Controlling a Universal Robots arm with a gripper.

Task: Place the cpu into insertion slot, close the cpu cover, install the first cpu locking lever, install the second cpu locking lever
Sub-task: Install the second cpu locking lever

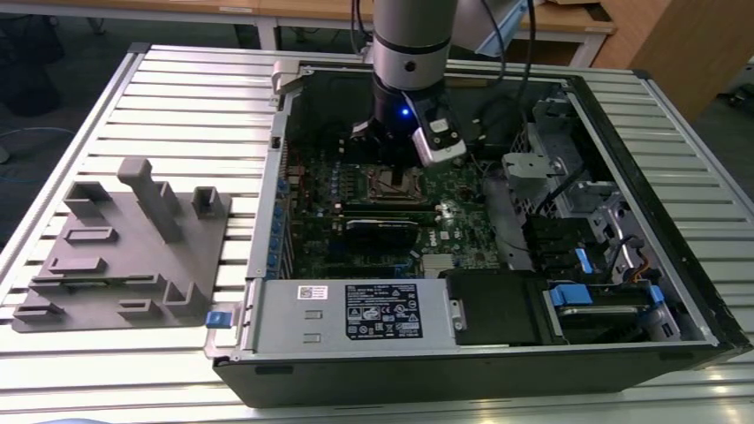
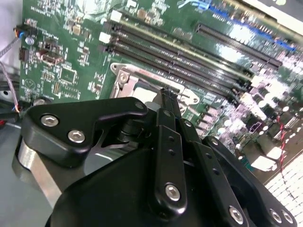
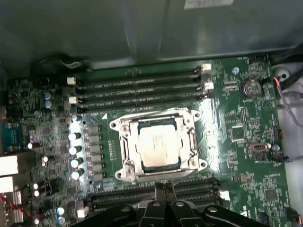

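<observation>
The cpu point(image 3: 159, 145) lies flat in the insertion slot point(image 3: 137, 163) on the green board, its dull silvery top showing. The cpu cover point(image 3: 127, 142), a silvery frame, lies down around the chip. Thin metal lever rods run along the frame's edges; I cannot tell whether they are latched. My gripper point(image 3: 164, 187) hovers just beside the socket, fingers pressed together and holding nothing. In the second wrist view the shut fingertips point(image 2: 166, 96) point at a corner of the cover point(image 2: 124, 77). In the exterior view the gripper point(image 1: 393, 163) hangs right above the socket point(image 1: 397, 185) inside the open computer case.
Long black memory slots point(image 3: 137, 90) flank the socket on two sides. A row of capacitors point(image 3: 75, 151) stands beside it. A black card point(image 1: 380, 231), the power supply point(image 1: 353, 314) and drive bays point(image 1: 589, 230) fill the case. A grey fixture point(image 1: 130, 247) sits on the exterior view's left.
</observation>
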